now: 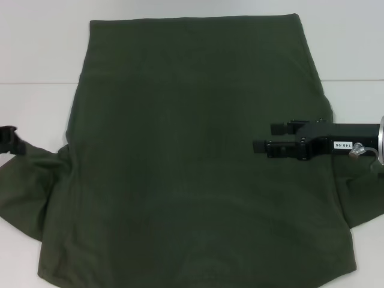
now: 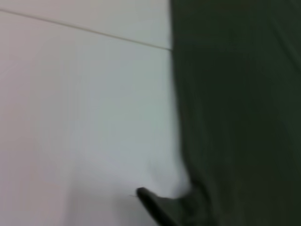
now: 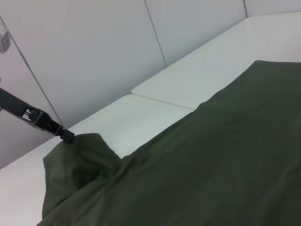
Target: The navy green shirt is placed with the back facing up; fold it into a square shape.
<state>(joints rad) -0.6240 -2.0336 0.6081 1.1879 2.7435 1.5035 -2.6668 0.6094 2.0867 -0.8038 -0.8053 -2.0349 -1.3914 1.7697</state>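
At frame's edge, left gripper [image 1: 8, 138] cut off, pinching shirt [image 1: 192, 168] sleeve.

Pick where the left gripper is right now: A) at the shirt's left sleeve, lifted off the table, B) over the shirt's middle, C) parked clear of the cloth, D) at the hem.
A: the left gripper sits at the raised left sleeve of the navy green shirt; the right wrist view shows the cloth lifted there.

The head camera is looking steeply down at the shirt [image 1: 192, 156]; both wrist cameras are viewing its left edge, the left wrist's closest.
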